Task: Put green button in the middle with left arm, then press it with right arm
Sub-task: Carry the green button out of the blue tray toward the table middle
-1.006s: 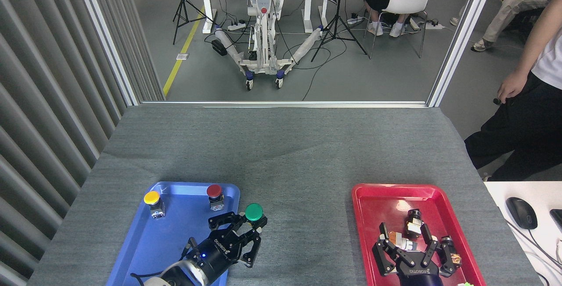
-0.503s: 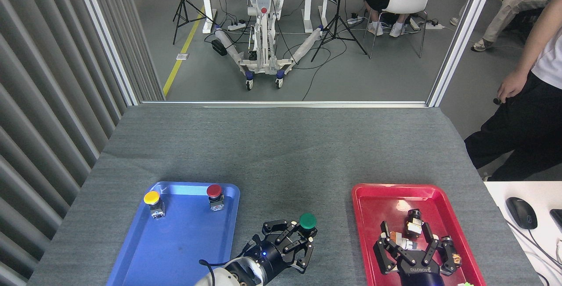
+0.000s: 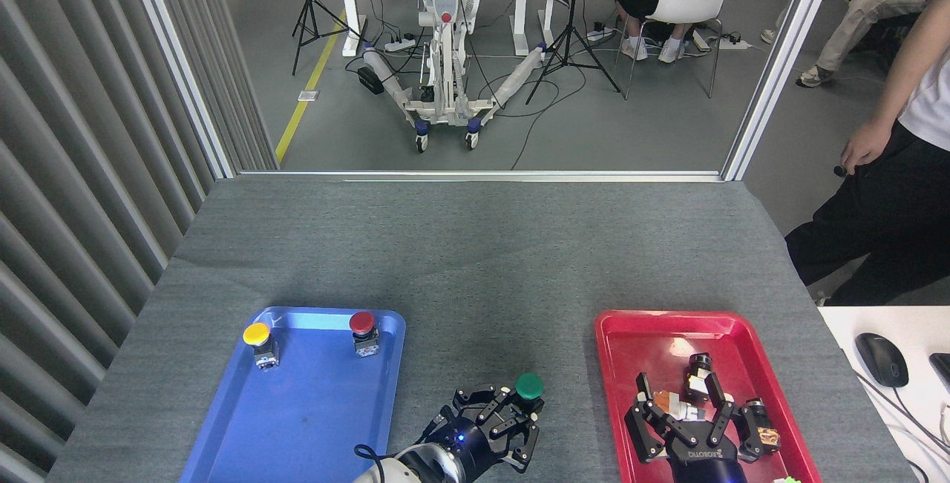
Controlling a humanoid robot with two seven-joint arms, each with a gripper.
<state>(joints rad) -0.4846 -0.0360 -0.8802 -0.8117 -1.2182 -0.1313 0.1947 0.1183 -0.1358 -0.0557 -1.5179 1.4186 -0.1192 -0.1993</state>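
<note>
Green button (image 3: 528, 386) pinched at the left gripper (image 3: 512, 418) fingertips over bare grey cloth between trays, not yet released; right gripper (image 3: 686, 424) spread over red tray (image 3: 616, 334), press still pending.

Table surface (image 3: 475, 260): grey woven fabric, plain. Left plastic tray (image 3: 297, 424): blue, glossy. Right plastic tray (image 3: 631, 342): red. Round mushroom-cap push button (image 3: 528, 386) between the trays: green cap. Two similar buttons on the blue tray: one yellow cap (image 3: 257, 334), one red cap (image 3: 362, 322), both on black-and-silver bodies. Both grippers, left (image 3: 512, 412) and right (image 3: 686, 424): black; white lettering on the right one. Left wall panels (image 3: 74, 171): grey vertical ribbing.
</note>
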